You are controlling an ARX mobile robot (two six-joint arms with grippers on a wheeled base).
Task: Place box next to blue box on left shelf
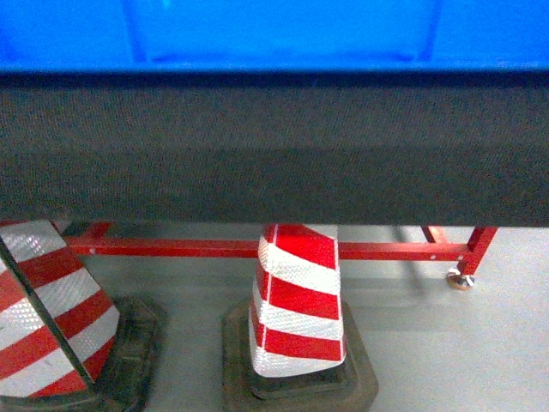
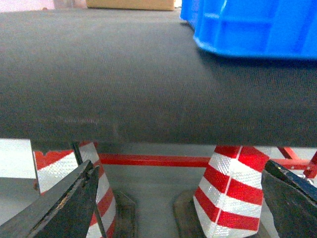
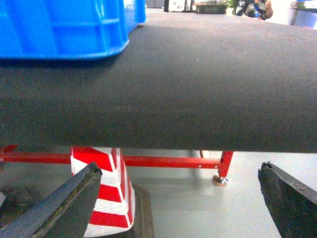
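The left gripper (image 2: 181, 198) shows only as two dark finger tips at the bottom corners of its wrist view, spread wide with nothing between them; one finger (image 2: 64, 206) is cut off by the frame. The right gripper (image 3: 181, 196) is likewise released, its fingers (image 3: 62, 203) far apart and holding nothing. Both hang low, in front of the rounded edge of a dark conveyor belt (image 1: 274, 146). Neither gripper appears in the head view.

The blue crate (image 1: 283, 34) sits on that belt, well apart from both grippers. Only its lower wall shows in the head view, cut off at the top and at both sides, so its long axis cannot be told for certain; it spans the whole width of that view. The left wrist view catches one ribbed corner (image 2: 252, 29), the right wrist view the other (image 3: 64, 27).

Beneath the belt runs a red frame (image 1: 214, 249) with a foot (image 1: 461, 279) on the grey floor. Red-and-white traffic cones (image 1: 298, 300) stand in front, one (image 1: 47, 318) cut off at the left. No roller shelf is in view.
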